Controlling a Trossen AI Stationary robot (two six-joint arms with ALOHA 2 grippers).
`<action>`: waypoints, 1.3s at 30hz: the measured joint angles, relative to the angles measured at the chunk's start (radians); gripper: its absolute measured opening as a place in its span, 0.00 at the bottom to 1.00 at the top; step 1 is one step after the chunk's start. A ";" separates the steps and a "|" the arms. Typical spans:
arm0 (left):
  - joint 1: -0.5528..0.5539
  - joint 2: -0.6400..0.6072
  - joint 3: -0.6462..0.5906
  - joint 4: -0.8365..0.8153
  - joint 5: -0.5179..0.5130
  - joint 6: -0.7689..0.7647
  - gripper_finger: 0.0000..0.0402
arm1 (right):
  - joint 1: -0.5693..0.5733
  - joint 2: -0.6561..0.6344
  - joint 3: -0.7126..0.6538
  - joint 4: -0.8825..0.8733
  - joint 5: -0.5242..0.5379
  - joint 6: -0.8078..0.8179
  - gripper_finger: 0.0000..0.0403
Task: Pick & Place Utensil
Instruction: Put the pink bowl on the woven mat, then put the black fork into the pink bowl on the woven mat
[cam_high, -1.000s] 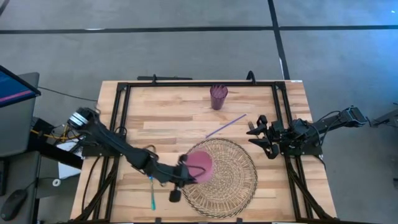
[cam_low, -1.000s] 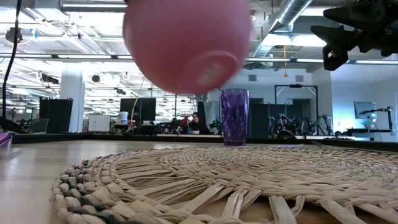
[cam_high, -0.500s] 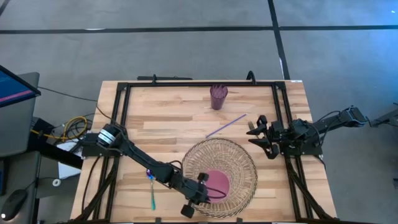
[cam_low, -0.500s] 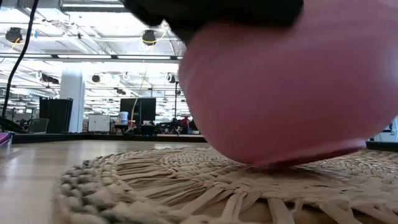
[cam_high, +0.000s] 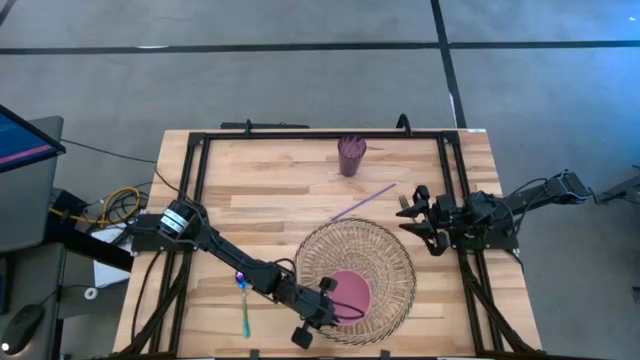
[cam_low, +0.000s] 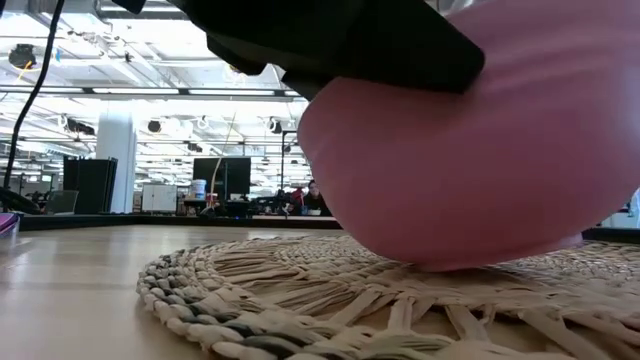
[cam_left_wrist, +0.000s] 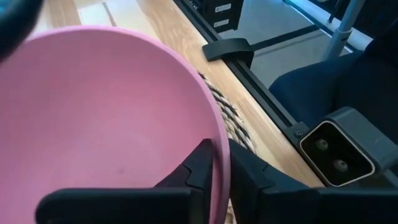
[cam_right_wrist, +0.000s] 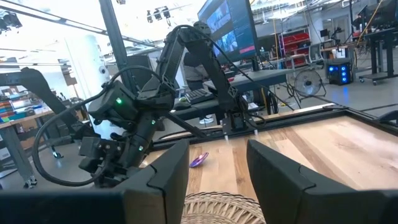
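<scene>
A pink bowl (cam_high: 351, 292) sits by its base on the near part of a round woven mat (cam_high: 385, 250). In the low view the bowl (cam_low: 480, 150) fills the centre and right of the picture above the mat (cam_low: 300, 300). My left gripper (cam_high: 327, 301) is at the bowl's left near side, shut on its rim. A thin purple stick (cam_high: 363, 203) lies on the table beyond the mat. A teal utensil (cam_high: 244, 312) lies left of the mat. My right gripper (cam_high: 420, 216) waits open at the table's right edge. My left gripper (cam_left_wrist: 217, 155) pinches the bowl's rim (cam_left_wrist: 219, 140), with one finger (cam_left_wrist: 200, 163) inside the bowl and the other (cam_left_wrist: 242, 167) outside its wall. It comes in from the table's left near side, slanting down. The bowl's underside (cam_low: 450, 262) rests on the mat.
A purple cup (cam_high: 351, 155) stands upright near the table's far edge. Black rails (cam_high: 195, 190) run along the table's left, right and far sides. Bare wood lies between the cup and the mat. Beyond the table's near edge, the left wrist view shows a dark box (cam_left_wrist: 339, 152).
My left gripper has carried the bowl from above the mat's left far edge toward the near edge and down. The bowl was lifted clear and now sits on the mat's near part. In the low view the mat's edge has shifted a little rightward.
</scene>
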 joint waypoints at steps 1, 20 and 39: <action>0.000 0.000 0.000 0.000 0.000 0.000 0.12 | 0.000 0.000 0.000 0.000 0.000 0.000 0.38; 0.000 0.000 -0.001 0.028 -0.030 0.000 0.32 | 0.000 0.000 0.000 -0.003 0.000 0.000 0.38; -0.034 -0.221 -0.002 -0.004 -0.113 0.004 0.36 | 0.000 0.000 0.000 -0.013 0.000 0.000 0.38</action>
